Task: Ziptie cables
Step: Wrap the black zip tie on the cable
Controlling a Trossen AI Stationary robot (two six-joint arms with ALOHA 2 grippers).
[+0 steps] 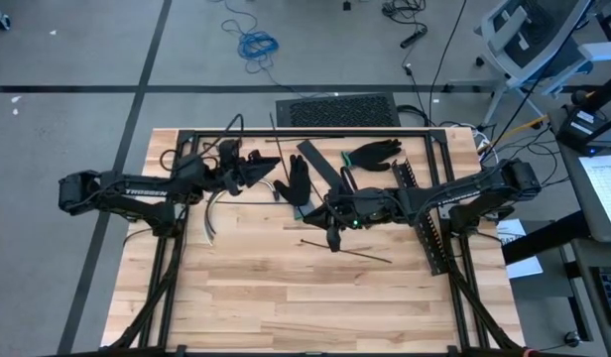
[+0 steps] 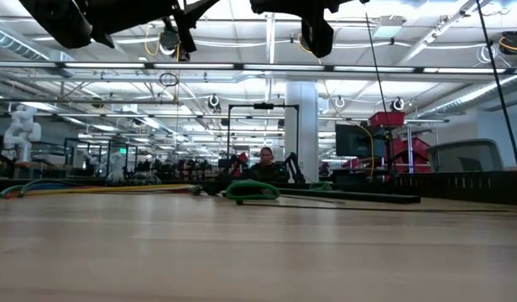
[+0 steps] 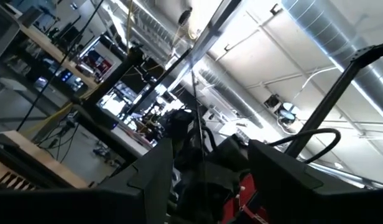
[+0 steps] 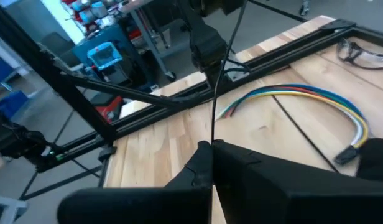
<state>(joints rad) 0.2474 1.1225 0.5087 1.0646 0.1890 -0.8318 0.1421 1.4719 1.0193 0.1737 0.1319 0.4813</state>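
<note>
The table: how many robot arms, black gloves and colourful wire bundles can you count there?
Robot arms: 2
Black gloves: 2
Cables bundle: 1
Total: 5

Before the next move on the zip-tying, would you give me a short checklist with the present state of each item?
1. Right claw shut on the thin black tie: ok.
2. Left claw open, with the tie running between its fingers: ok.
3. Left claw's fingers touching the tie: cannot tell.
4. Cables held by a claw: not ok; they lie loose on the table.
5. Tie looped around the cables: not ok; it stands apart from them.
</note>
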